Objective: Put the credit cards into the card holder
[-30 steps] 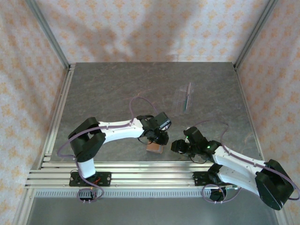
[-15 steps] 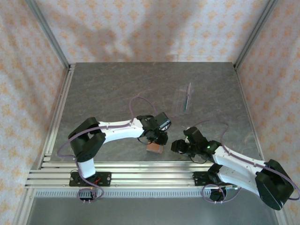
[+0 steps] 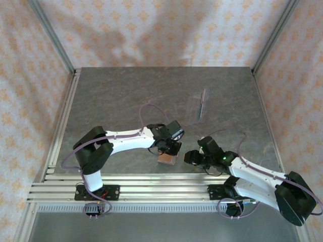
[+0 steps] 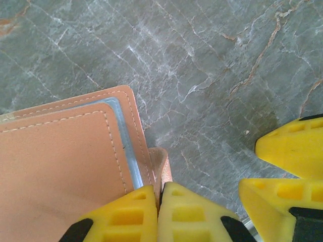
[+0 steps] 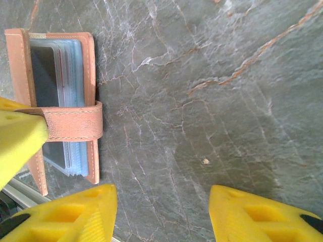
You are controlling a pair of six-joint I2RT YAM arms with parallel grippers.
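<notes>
One small reddish-brown card holder (image 3: 167, 159) lies on the grey marbled table (image 3: 111, 101). It is close to the near edge, just ahead of the metal rails (image 3: 151, 190), and sits between the two arms. Seen from the right wrist, its leather covers sit slightly apart. A dark card (image 5: 43, 70) shows between them beside some pale blue layers (image 5: 74, 60). I can't say whether those pale layers are a card or plastic sleeves. The snap tab (image 5: 73, 126) wraps across the open side of the holder.

The left gripper (image 4: 159, 194) is down at the holder. Its yellow fingers (image 4: 126, 214) are pressed tightly together and pinch the end of that tab, with no gap between them.

The right gripper (image 5: 161, 214) is just to the right of the holder. Its jaws stand roughly halfway apart, with only bare table between them and nothing in its grasp. In the left wrist view its fingertips come in from the right, near the holder's corner but not touching it.

Farther out, toward the middle of the table and well apart from both arms, there is a clear plastic stand (image 3: 194, 108). A thin dark sliver (image 3: 202, 103) stands upright in it, too small to identify.
</notes>
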